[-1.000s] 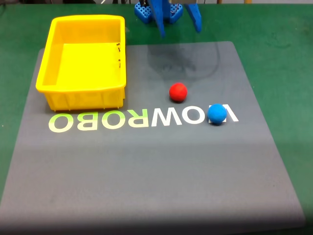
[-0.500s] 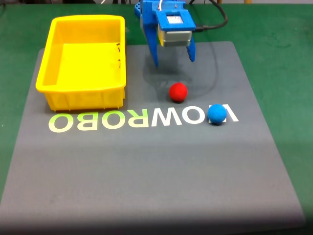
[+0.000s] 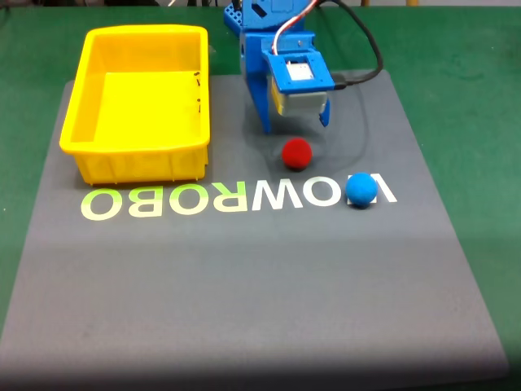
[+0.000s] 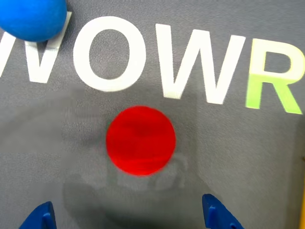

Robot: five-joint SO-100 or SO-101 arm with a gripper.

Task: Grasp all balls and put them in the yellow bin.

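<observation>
Balls on the mat, end effector poised above the red one

Balls number two, both resting on the grey mat [image 3: 244, 285] that covers the green worktop [image 3: 480, 73]. Nearest the fixed camera, the blue ball [image 3: 361, 190] sits on the printed lettering. Slightly farther back lies the red ball [image 3: 297, 153], apart from the blue one. Just behind the red ball, the blue end effector [image 3: 295, 126] points downward, its jaws spread wide and holding nothing; in the wrist view its fingertips [image 4: 42, 215] flank the red ball [image 4: 140, 140]. One yellow bin [image 3: 89, 106] stands at the far left, nothing visible inside.
</observation>
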